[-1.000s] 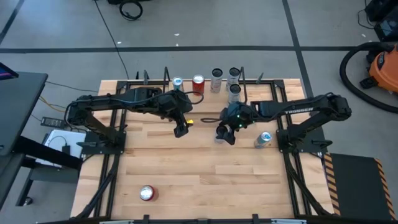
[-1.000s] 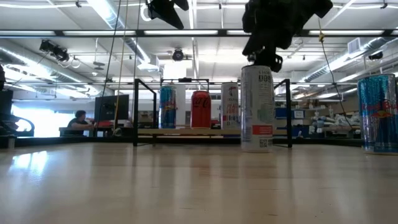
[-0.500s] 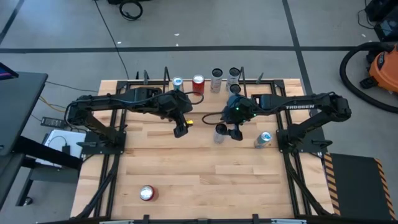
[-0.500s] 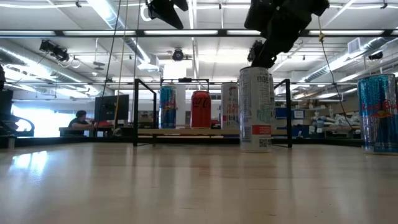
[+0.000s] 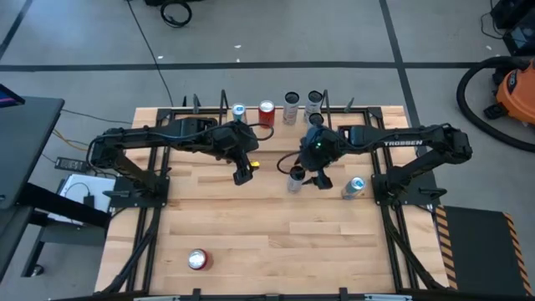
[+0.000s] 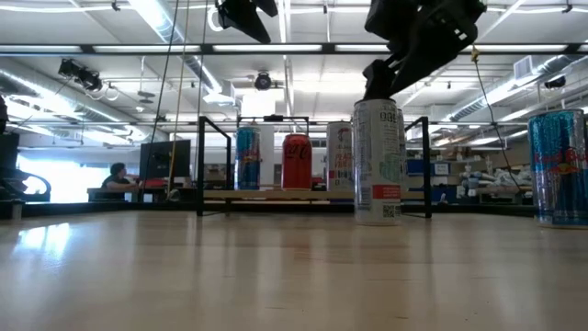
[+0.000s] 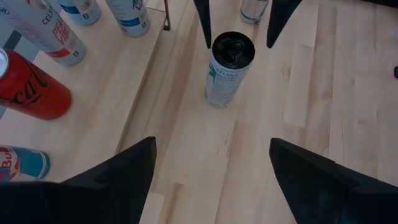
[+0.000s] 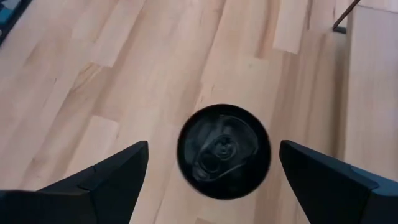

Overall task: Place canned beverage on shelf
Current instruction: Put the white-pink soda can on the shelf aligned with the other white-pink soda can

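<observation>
- Right gripper [image 5: 308,176] hangs directly above a tall white can [image 6: 378,162] that stands upright on the table [image 5: 251,226], its long axis vertical and its dark top [image 8: 224,151] facing the wrist camera; the fingers are spread wide, one to each side of the can and above its rim, touching nothing.
- Just beyond this gripper lies the shelf [image 5: 334,113], a low wooden platform with black rods; on it stand a blue can [image 5: 239,111], a red can [image 5: 267,112] and three pale cans [image 5: 302,106], all upright.
- To the gripper's outer side, near the right arm's base, another blue-and-silver can [image 5: 355,187] stands upright on the table, clear of the fingers.
- A red can [image 5: 197,259] stands far off, near the table's front edge.
- Left gripper [image 5: 242,176] hovers over bare table, higher than the right one and well apart from it; its fingers are parted and empty.
- Nothing stands between the white can and the shelf.
- Since a second ago the right gripper has turned but hardly moved from its place. The can has stayed where it was.
</observation>
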You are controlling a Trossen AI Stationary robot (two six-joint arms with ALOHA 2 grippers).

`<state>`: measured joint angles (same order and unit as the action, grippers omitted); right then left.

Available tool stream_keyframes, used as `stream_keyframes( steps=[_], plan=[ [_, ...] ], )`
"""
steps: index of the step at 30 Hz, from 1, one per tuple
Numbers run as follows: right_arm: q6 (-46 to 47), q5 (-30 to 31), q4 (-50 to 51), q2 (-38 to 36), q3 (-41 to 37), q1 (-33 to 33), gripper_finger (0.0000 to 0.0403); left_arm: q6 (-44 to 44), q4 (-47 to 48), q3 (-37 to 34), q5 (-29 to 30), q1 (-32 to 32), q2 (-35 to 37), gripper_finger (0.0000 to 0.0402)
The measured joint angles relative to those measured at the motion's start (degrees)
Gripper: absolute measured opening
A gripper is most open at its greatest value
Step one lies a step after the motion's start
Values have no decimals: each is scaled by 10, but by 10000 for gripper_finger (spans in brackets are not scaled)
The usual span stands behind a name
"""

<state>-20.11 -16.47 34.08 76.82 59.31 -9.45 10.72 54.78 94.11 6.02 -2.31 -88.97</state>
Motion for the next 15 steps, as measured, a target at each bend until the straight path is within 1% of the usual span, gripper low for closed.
stream_keyframes(
  steps=[4,10,15],
  plan=[
    [-20,-20,-1,0,0,-1,373,2,0,0,0,0,0,316],
    [-39,-25,-15,16,0,-1,373,6,-1,0,0,0,0,316],
    [-38,5,-18,38,0,4,373,6,-1,0,0,0,0,316]
  ],
)
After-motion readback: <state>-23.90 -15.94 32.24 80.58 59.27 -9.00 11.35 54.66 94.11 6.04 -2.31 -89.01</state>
